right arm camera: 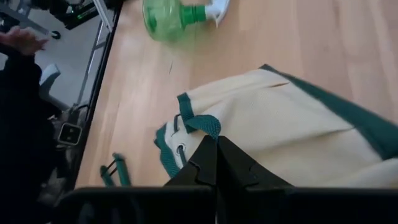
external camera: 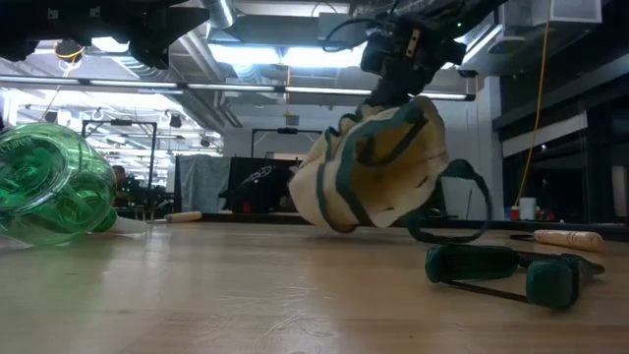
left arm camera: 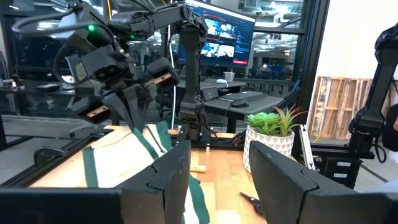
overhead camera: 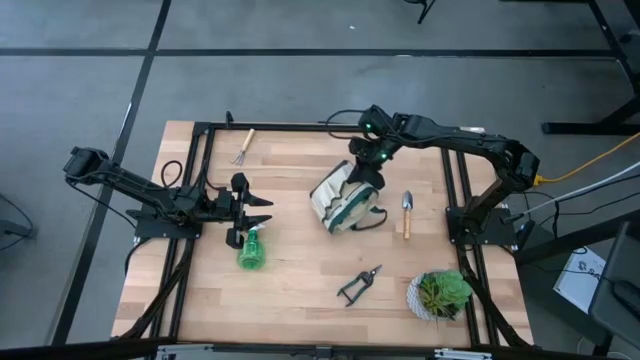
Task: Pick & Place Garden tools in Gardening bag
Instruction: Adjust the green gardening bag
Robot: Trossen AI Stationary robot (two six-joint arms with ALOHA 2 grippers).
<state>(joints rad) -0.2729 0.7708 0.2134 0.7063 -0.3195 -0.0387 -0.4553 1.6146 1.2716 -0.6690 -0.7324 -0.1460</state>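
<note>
From above: right end effector (overhead camera: 366, 172) clamped on gardening bag (overhead camera: 343, 199) mid-table, left end effector (overhead camera: 252, 212) spread partway, empty, just above spray bottle (overhead camera: 251, 249). Low down: bag tipped up, shears (external camera: 511, 268) lying nearby. Right wrist: fingers (right arm camera: 205, 163) pinched tight on green trim.

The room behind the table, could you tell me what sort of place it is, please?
Probably a robotics lab or workshop: lit monitors on desks, ceiling strip lights, and a metal-framed wooden table with two arms mounted.
</note>
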